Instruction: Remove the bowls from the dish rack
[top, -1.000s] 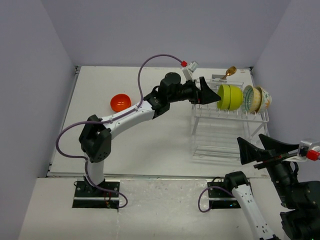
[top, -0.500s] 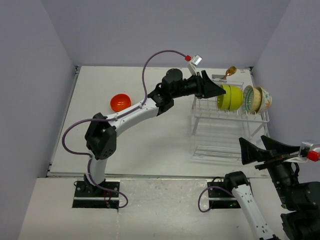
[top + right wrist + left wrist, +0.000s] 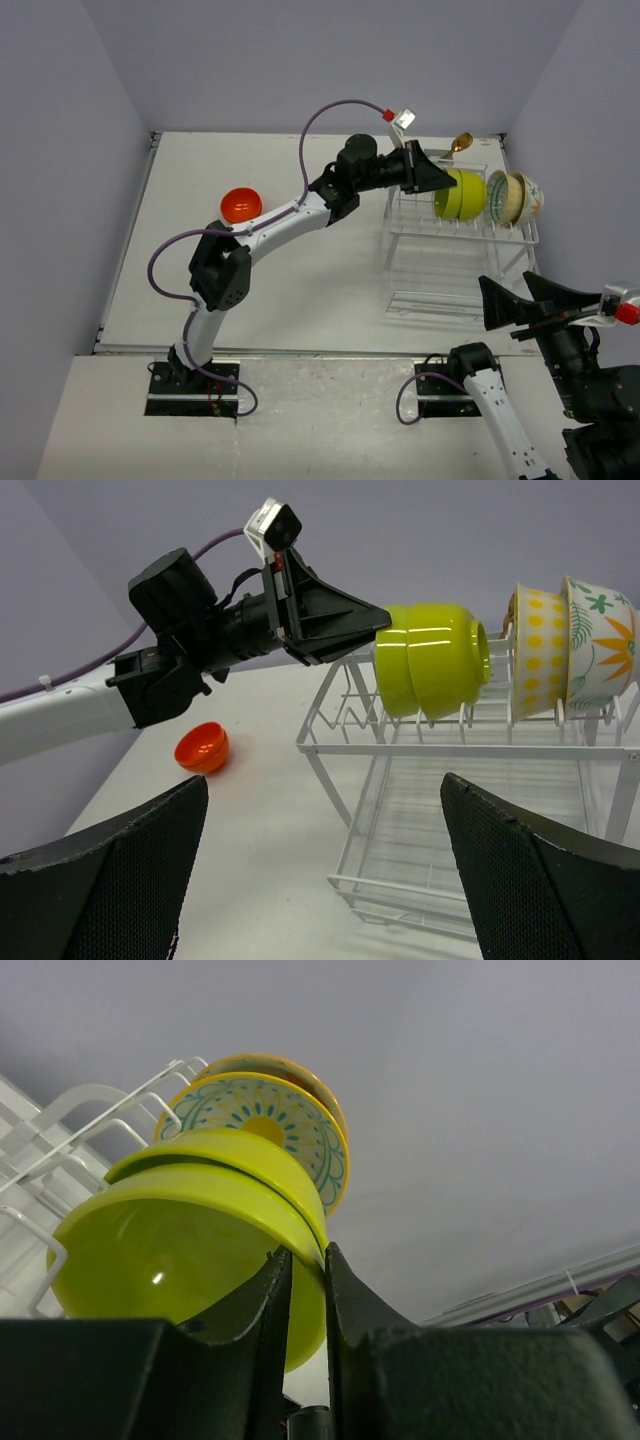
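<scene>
The left hand (image 3: 383, 617) touches a lime-green bowl (image 3: 437, 662) standing on edge in the dish rack (image 3: 400, 750).

L gripper (image 3: 303, 1258) moved in, pinched shut on lime bowl (image 3: 160, 1260) rim

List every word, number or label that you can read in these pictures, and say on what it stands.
None: no readable text in any view.
The patterned bowls show only flowers and dots, no letters.
The lime-green bowl, orange bowl and dish rack show no markings.
</scene>
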Robot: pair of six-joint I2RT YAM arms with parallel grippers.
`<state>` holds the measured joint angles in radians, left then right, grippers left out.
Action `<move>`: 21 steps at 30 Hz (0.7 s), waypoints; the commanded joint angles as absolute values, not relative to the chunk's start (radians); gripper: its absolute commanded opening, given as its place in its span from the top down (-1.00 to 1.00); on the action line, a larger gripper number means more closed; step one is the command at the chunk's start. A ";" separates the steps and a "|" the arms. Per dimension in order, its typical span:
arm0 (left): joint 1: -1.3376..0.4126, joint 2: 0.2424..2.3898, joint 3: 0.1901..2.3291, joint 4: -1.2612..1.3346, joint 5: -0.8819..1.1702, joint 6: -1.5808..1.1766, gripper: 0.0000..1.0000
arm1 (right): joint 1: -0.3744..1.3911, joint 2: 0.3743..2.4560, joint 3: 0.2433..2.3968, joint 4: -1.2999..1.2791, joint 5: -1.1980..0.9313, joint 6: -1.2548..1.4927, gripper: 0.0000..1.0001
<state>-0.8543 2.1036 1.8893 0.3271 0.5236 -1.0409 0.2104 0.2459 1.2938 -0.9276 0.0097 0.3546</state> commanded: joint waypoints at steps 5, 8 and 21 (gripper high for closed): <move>-0.857 2.123 1.914 0.351 0.552 -1.051 0.74 | 0.210 0.235 1.299 -0.925 0.021 0.334 -0.98; -0.857 2.118 1.904 0.374 0.554 -1.057 1.00 | 0.212 0.236 1.298 -0.923 0.015 0.334 -0.98; -0.853 2.054 1.815 0.430 0.511 -1.060 1.00 | 0.212 0.227 1.302 -0.925 0.015 0.328 -0.97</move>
